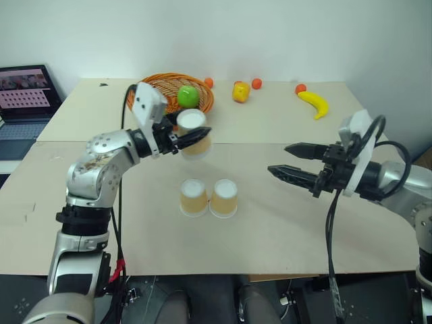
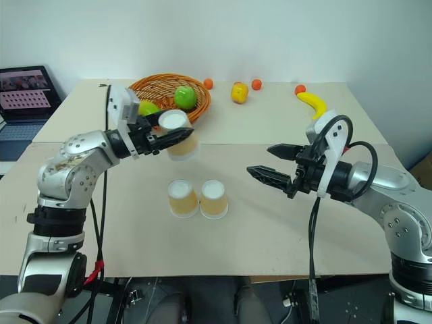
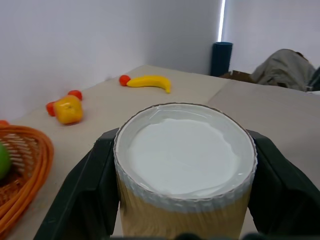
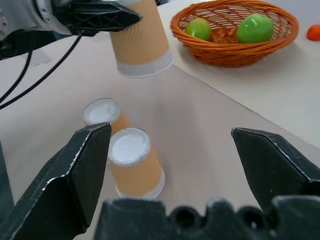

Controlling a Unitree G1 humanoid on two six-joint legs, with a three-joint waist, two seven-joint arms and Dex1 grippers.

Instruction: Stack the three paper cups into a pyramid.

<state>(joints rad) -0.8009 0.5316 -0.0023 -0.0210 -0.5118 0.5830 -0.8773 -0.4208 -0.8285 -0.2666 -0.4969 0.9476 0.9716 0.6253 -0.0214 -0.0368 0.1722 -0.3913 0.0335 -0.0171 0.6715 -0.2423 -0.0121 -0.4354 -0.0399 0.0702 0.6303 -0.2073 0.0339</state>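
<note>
Head views: left gripper [image 1: 196,138], jaws clamped on an upside-down cup [image 1: 194,132], holds it in the air at centre frame, above and behind the two cups [image 1: 208,198] standing touching on the bench [image 1: 283,223]. Right wrist view: right gripper [image 4: 170,150], jaws wide and empty, faces that pair; held cup upper left.

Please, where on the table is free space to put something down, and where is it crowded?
Free: the near table in front of the two standing cups, and the strip between them and the right claw. Crowded: the far edge around the basket, fruit and banana.
</note>
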